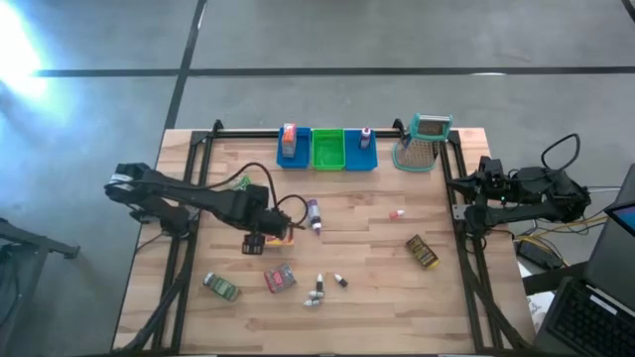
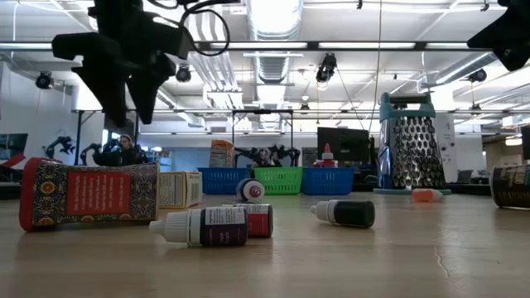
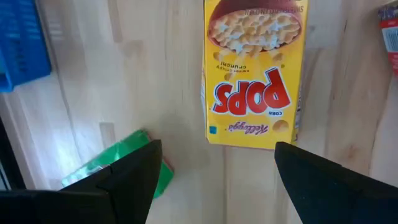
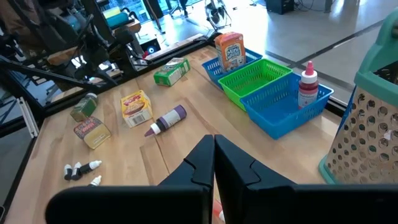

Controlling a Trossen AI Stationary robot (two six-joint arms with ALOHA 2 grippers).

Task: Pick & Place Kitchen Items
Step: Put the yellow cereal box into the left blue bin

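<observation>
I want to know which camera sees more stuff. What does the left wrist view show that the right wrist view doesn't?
Only the left wrist view: the POPS lettering on the yellow box, seen close up past the open left tool.

Only the right wrist view: the shut right tool, the green bin, the metal grater, a red-capped bottle standing in a blue bin, and a purple bottle lying down.

Both: the yellow box lying on the wooden table.

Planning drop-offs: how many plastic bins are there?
3, in a row at the far edge: left blue bin with an orange box, middle green bin, right blue bin with a bottle.
</observation>
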